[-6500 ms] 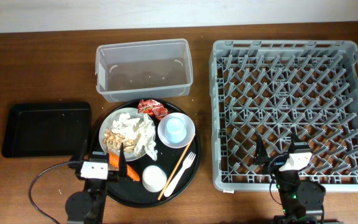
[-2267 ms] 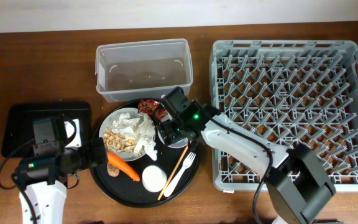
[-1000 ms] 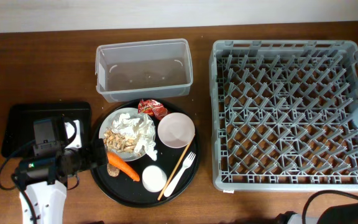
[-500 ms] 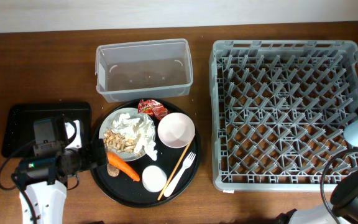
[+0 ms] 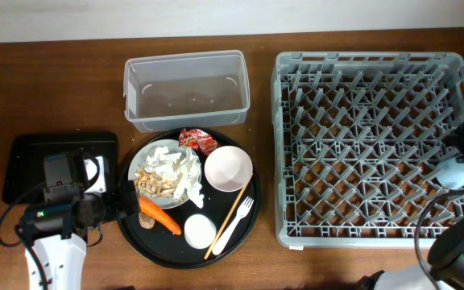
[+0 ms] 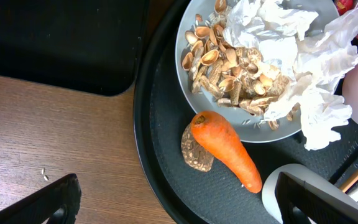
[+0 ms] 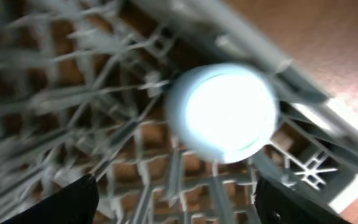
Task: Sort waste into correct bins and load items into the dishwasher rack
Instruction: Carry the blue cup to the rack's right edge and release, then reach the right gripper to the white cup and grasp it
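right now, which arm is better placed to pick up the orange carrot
Left. The open left gripper hovers over the orange carrot on the round black tray. The right gripper is far off, at the large grey plastic rack, holding the pale blue cup.

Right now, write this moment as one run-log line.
left gripper: open beside carrot | right gripper: holding pale blue cup | pale blue cup: at dishwasher rack right edge

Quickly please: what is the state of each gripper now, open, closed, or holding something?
Left gripper: open, holding nothing, above the carrot.
Right gripper: holding the pale blue cup.
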`<state>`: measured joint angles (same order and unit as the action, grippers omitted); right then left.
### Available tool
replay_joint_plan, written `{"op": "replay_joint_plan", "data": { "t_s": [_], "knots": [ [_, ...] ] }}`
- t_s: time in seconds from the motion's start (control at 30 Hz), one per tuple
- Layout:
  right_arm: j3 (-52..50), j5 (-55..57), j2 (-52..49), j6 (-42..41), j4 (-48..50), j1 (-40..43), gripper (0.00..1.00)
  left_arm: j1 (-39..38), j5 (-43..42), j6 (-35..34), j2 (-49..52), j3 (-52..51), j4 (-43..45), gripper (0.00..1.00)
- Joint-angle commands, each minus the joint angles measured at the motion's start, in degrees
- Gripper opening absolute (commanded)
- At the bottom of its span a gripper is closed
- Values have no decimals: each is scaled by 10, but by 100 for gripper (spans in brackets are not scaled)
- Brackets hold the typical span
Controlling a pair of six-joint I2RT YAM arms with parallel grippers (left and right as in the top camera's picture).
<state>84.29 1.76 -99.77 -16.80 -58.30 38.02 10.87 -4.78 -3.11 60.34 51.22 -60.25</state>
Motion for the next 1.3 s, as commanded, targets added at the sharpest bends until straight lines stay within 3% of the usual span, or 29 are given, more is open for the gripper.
{"op": "replay_joint_plan", "data": {
  "t_s": [0.0,0.1,0.2,0.27,0.43,0.5,0.7,1.03,1.27],
  "knots": [
    [2,-104,104,88,-30,-80,84,3,-10,-7,0,9,-1,99],
    [2,-151,152,135,-90,-211,84,3,-10,-7,0,9,-1,99],
    [2,-150,160,136,-140,-395,84,3,-10,-7,0,9,-1,99],
    [2,-146,159,123,-138,-578,84,3,-10,-7,0,9,-1,99],
    [2,-84,139,64,-89,-827,86,3,-17,8,0,9,-16,99],
    [2,-53,116,38,-76,-885,87,3,-19,19,0,9,-16,99],
    [1,-37,14,-22,-31,-986,88,36,-15,18,0,9,-13,99],
    [-2,-18,-114,-52,39,-1004,86,66,-32,18,0,9,-13,99],
    [-15,-10,-120,-88,39,-1006,66,66,-32,18,0,9,-13,99]
  ]
}}
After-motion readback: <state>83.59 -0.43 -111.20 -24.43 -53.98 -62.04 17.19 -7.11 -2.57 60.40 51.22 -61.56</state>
